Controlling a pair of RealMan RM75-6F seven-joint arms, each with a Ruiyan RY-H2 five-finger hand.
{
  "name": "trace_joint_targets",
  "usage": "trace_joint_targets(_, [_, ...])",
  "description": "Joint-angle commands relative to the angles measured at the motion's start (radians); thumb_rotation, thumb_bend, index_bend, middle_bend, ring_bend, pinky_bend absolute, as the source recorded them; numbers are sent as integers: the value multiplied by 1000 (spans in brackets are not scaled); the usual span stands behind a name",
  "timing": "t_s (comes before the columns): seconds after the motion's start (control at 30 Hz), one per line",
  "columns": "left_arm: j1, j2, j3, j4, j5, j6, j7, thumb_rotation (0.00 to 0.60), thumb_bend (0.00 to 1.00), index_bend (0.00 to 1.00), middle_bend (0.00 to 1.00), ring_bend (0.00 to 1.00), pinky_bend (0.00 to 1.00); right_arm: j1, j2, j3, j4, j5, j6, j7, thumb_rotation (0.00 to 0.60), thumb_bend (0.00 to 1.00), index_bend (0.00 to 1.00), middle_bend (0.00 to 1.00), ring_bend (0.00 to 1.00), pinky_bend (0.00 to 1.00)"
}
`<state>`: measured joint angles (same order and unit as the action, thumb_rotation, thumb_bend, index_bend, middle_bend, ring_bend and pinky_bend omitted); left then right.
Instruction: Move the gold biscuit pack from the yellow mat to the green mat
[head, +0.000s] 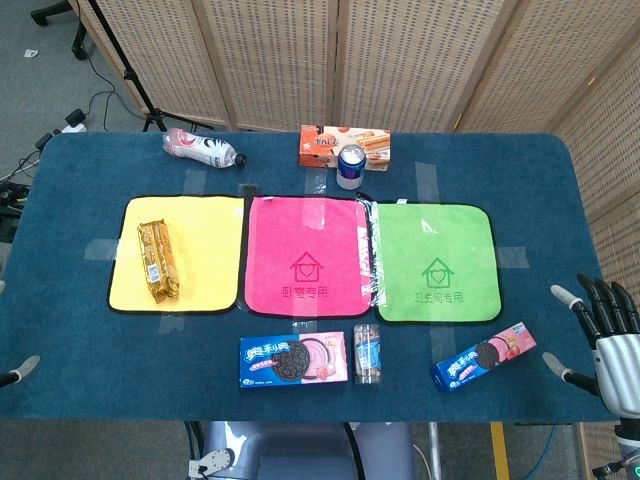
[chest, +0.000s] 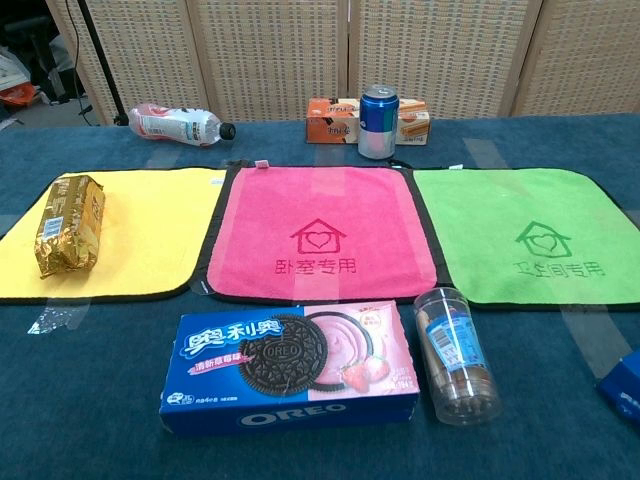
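Nothing is started yet; the gold biscuit pack (head: 158, 262) lies flat on the yellow mat (head: 205, 250), toward its left half, long axis running away from me, untouched; the chest view shows the same, pack (chest: 70, 225) sitting near the mat's left edge; the green mat (head: 435, 262) is bare, well apart from the pack, with the pink mat (head: 308, 257) between the two.

My right hand (head: 612, 335) hangs off the table's right edge, fingers spread, holding nothing; my left hand (head: 18, 371) shows only as a fingertip sliver at the frame's left edge, so I cannot tell how its fingers stand; neither hand is near the pack.

I judge the step as the reach, before any grasp; the left hand is the nearer one, so the next move calls for bringing it over the yellow mat and closing across the pack's narrow width; the foil wrapper looks slick and crushable, so a light grip; then a carry across the pink mat, clear of the can (head: 350, 166) behind it, and a set-down on the green.

The Oreo box (chest: 290, 368) and plastic tube (chest: 457, 355) sit along the near edge, out of that path.
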<state>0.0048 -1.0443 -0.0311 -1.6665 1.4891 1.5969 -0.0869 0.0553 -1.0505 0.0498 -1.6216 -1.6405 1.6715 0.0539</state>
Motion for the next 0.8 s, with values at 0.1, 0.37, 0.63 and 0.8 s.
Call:
trace_joint_targets(0.1, [4, -12, -6, 5, -1, 12, 21, 600, 0, 0, 0, 0, 0, -11, -13, 14, -13, 68, -29, -152, 600, 0, 88, 0, 0, 0])
trace_joint_targets(0.37, [6, -15, -3, 5, 9, 12, 26, 600, 0, 0, 0, 0, 0, -10, 6, 13, -83, 122, -84, -237, 600, 0, 0, 0, 0, 0])
trace_joint_targets(0.63, [-37, -5, 0, 19, -8, -95, -58, 600, 0, 0, 0, 0, 0, -11, 19, 12, -98, 117, -91, -209, 600, 0, 0, 0, 0, 0])
trace_joint_targets(0.8, [-147, -37, -39, 121, -56, -293, -297, 600, 51, 0, 0, 0, 0, -12, 32, 20, -103, 134, -99, -166, 600, 0, 0, 0, 0, 0])
